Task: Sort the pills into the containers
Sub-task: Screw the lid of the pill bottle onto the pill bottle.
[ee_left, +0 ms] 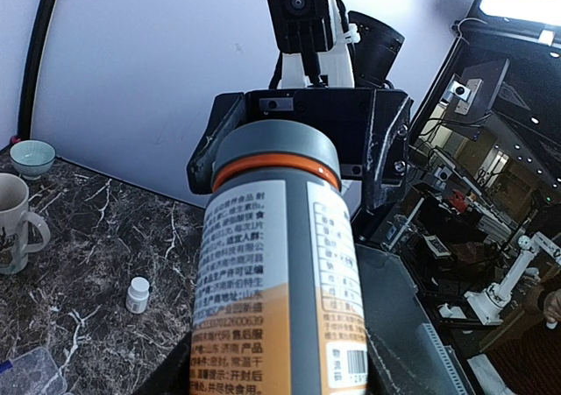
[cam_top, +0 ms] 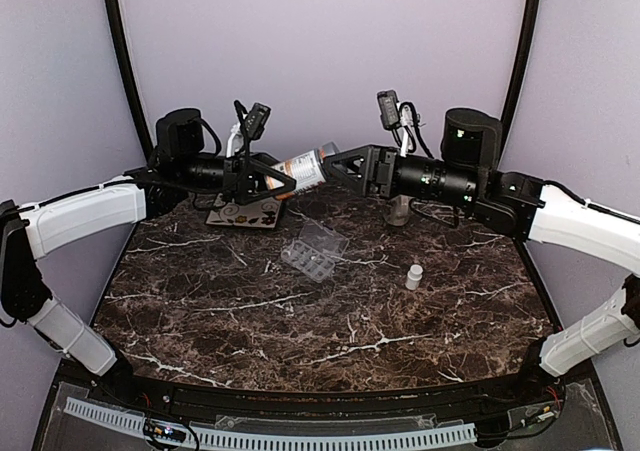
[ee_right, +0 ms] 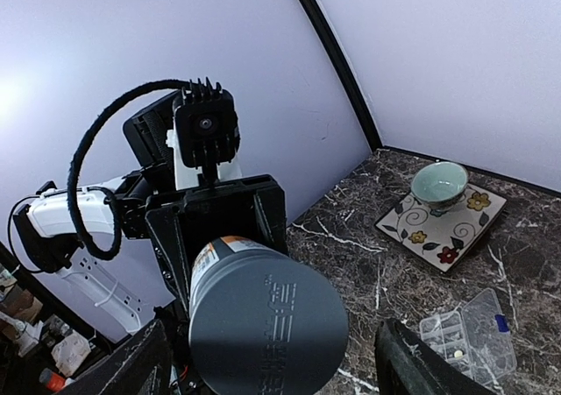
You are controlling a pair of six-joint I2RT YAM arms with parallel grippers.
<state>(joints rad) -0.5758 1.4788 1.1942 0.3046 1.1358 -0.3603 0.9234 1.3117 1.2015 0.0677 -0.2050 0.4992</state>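
— Above the organizer (cam_top: 315,251) and a little behind it, what hangs there?
— A bottle (cam_top: 303,169), lying on its side in the air with its grey cap (ee_right: 267,325) turned to the right. The left fingers (cam_top: 278,179) are clamped on its labelled body.
— And the right fingers (ee_right: 412,369)?
— They stand apart, one on each side of the cap, with a gap showing on both sides. They touch nothing that I can see.
— Where does the organizer itself sit?
— Flat on the tabletop (cam_top: 300,321), lid open, both rows of cells uncovered. Neither arm touches it.
— What stands around it?
— Right of the organizer and slightly nearer the arm bases is a small white bottle (cam_top: 414,276), upright and well apart from it. Behind the organizer to the left is a flowered tile (cam_top: 232,217) carrying a bowl (ee_right: 438,183), and behind it to the right is a mug (cam_top: 400,209).
— Any pills in the cells?
— One pale speck shows in a cell. It is too small to tell more.
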